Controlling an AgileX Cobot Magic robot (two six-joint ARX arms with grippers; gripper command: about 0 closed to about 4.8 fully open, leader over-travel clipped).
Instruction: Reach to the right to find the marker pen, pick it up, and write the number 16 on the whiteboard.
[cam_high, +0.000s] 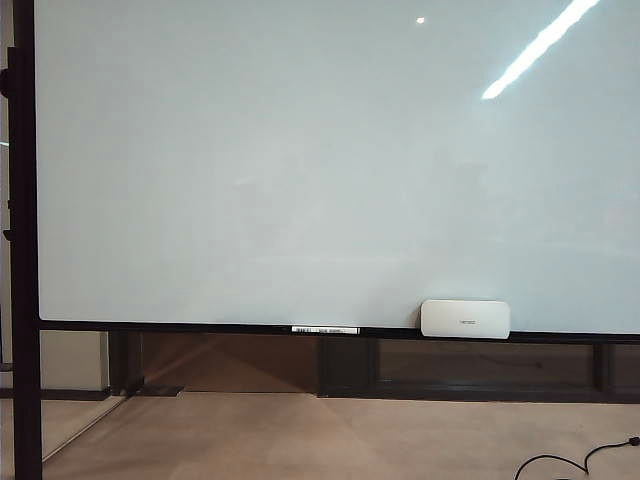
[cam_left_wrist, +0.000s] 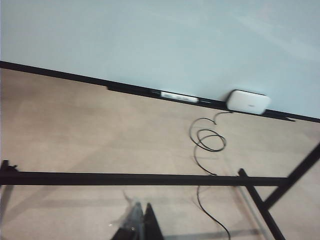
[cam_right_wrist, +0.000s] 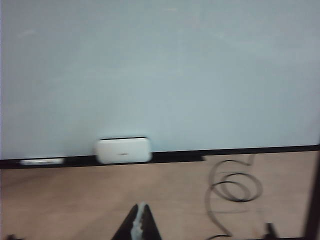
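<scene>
Right gripper (cam_right_wrist: 138, 220) pinched closed, left gripper (cam_left_wrist: 137, 225) seemingly too, facing whiteboard (cam_high: 300, 170), block (cam_high: 465, 319)

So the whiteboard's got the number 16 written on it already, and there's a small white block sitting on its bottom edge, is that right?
Not quite. The whiteboard is blank: the exterior view shows no strokes on it, only light glare, so no 16 yet. The rest holds: the small white block sits on the board's bottom edge. Both wrist views show the same bare surface, with the left gripper and right gripper back from it.

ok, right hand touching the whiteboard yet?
Apart. Right wrist view: right hand sits shut, floor between it and the whiteboard.
</scene>
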